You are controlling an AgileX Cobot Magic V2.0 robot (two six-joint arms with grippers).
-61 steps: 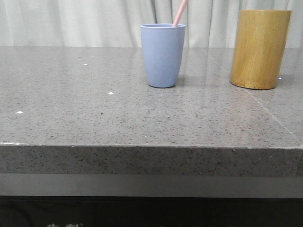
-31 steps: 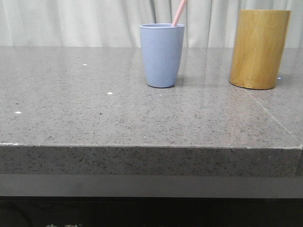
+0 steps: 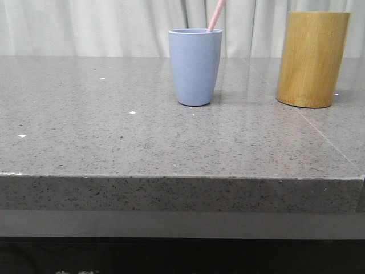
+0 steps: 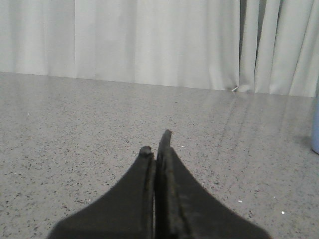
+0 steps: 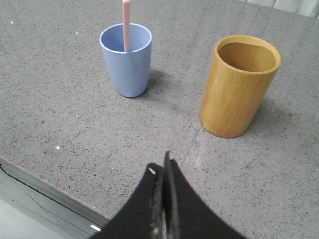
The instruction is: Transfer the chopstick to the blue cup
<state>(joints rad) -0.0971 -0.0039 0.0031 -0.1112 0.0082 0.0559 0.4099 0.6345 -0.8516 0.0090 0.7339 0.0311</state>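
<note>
The blue cup stands upright on the grey stone table, and a pale pink chopstick leans out of its rim. In the right wrist view the cup holds the chopstick upright inside it. My right gripper is shut and empty, above the table's front edge, short of the cup and the holder. My left gripper is shut and empty, low over bare table; a sliver of the blue cup shows at the frame edge. Neither gripper shows in the front view.
A taller yellow-brown bamboo holder stands to the right of the cup; in the right wrist view the holder looks empty. The table's front edge is near. White curtains hang behind.
The view shifted very slightly between the earliest frame and the later ones. The cup, chopstick and holder stay in place.
</note>
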